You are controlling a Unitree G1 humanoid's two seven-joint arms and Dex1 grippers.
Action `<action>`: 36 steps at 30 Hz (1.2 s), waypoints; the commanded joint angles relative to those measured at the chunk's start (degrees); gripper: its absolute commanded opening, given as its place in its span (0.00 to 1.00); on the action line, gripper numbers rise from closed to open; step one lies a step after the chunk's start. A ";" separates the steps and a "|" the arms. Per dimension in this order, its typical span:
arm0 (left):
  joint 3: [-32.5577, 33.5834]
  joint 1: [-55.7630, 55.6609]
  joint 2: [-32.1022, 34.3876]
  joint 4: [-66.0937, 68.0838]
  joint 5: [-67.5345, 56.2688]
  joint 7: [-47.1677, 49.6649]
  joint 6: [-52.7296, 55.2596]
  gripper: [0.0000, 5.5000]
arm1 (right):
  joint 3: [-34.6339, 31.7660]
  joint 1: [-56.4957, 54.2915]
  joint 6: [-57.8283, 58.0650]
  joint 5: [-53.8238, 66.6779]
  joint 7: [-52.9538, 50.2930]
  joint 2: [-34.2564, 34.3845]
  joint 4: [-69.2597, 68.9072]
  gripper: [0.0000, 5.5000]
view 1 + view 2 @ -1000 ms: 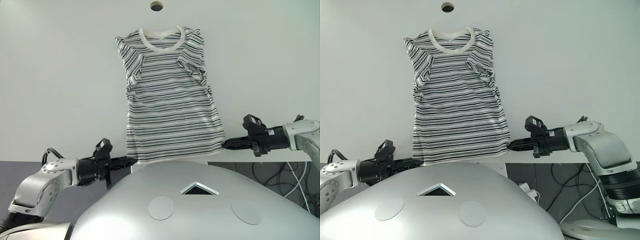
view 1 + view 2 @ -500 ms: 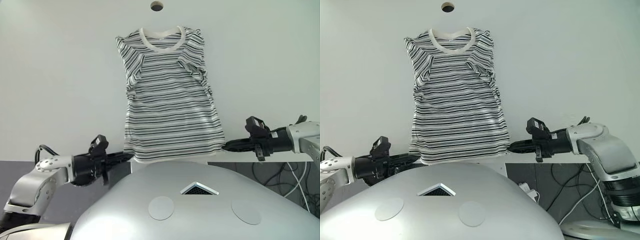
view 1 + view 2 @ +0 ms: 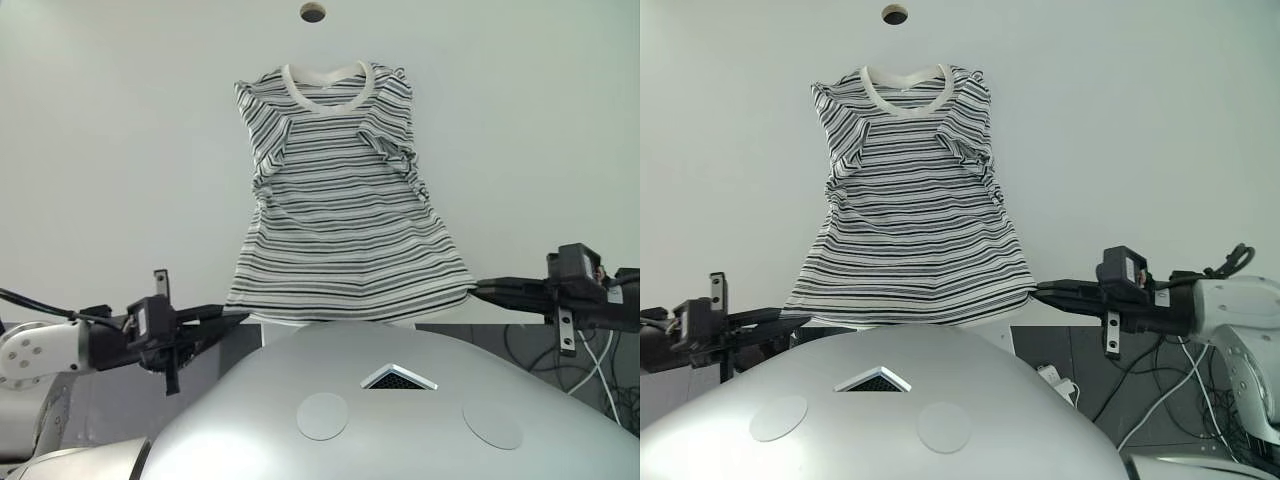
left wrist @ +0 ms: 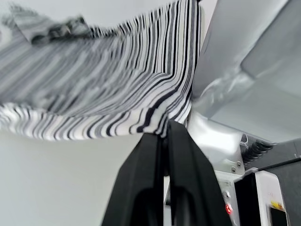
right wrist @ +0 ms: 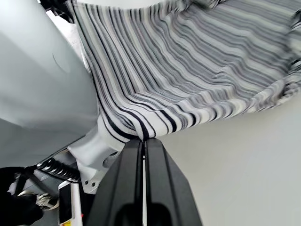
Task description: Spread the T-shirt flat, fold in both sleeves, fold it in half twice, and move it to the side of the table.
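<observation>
A black-and-white striped T-shirt (image 3: 340, 200) with a cream collar lies on the white table (image 3: 120, 180), collar at the far end. Its near hem is stretched wide between both grippers at the table's front edge. My left gripper (image 3: 232, 318) is shut on the hem's left corner (image 4: 162, 129). My right gripper (image 3: 482, 290) is shut on the hem's right corner (image 5: 141, 134). Both sleeves lie crumpled inward against the shirt's sides. In the wrist views the lifted hem sags between the two corners.
A small dark hole (image 3: 313, 12) sits in the tabletop beyond the collar. Bare white tabletop lies on both sides of the shirt. Cables (image 3: 1160, 390) hang off the front right of the table.
Both grippers have moved up with the hem corners, lifting the hem. The shirt has slid a little toward me.
</observation>
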 commanded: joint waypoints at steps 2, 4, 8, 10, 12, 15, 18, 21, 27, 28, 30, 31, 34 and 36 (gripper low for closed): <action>6.73 -0.62 -1.00 -1.31 -7.19 -1.21 2.06 0.00 | -8.15 1.63 -1.66 5.87 1.35 3.29 -3.00 0.00; 9.48 -1.00 -1.00 -1.89 -11.18 -1.21 4.13 0.00 | -11.39 2.69 -2.18 8.64 1.93 4.81 -4.61 0.00; 14.91 -3.09 -0.62 -3.02 -18.79 -0.31 8.94 0.00 | -16.24 3.35 -3.30 13.38 1.67 7.34 -5.83 0.00; 16.56 -2.03 -1.80 -4.92 -19.38 -1.46 9.53 0.00 | -18.07 4.45 -4.03 14.31 2.17 8.50 -6.57 0.00; 18.27 -1.10 -3.13 -6.55 -19.71 -2.71 9.59 0.00 | -20.38 5.69 -4.80 15.65 2.72 9.74 -7.45 0.00; 19.18 -2.45 -4.40 -7.31 -17.86 -1.97 9.14 0.00 | -20.02 4.52 -4.61 15.41 0.29 9.54 -7.12 0.00; 12.95 -10.51 -6.07 -5.63 -3.42 5.20 4.07 0.00 | -13.16 -3.16 -2.92 11.29 -8.37 7.36 -4.86 0.00; 3.82 -20.47 -7.88 -1.94 13.09 13.87 -1.32 0.00 | -2.27 -13.81 0.19 5.76 -16.81 4.84 -1.45 0.00; -8.14 -40.82 -10.57 12.11 32.81 28.94 -6.83 0.00 | 17.75 -39.63 6.86 -3.23 -25.64 3.94 11.48 0.00; -9.67 -43.36 -10.89 14.35 34.86 30.85 -6.91 0.00 | 20.79 -43.70 6.72 -5.60 -26.35 4.62 14.69 0.00; -13.05 -48.51 -11.18 20.11 41.28 35.51 -9.46 0.00 | 26.88 -50.81 5.82 -10.49 -26.84 6.29 21.61 0.00; -15.19 -51.61 -11.28 24.05 44.90 38.10 -10.77 0.00 | 29.93 -54.33 5.22 -13.04 -26.76 7.47 25.74 0.00; -21.62 -59.41 -11.18 35.05 55.05 45.31 -15.88 0.00 | 36.49 -62.79 2.26 -19.41 -25.96 11.17 37.72 0.00; -25.99 -64.55 -11.30 43.12 61.04 49.87 -18.43 0.00 | 39.92 -68.14 -0.45 -23.30 -25.30 14.25 46.79 0.00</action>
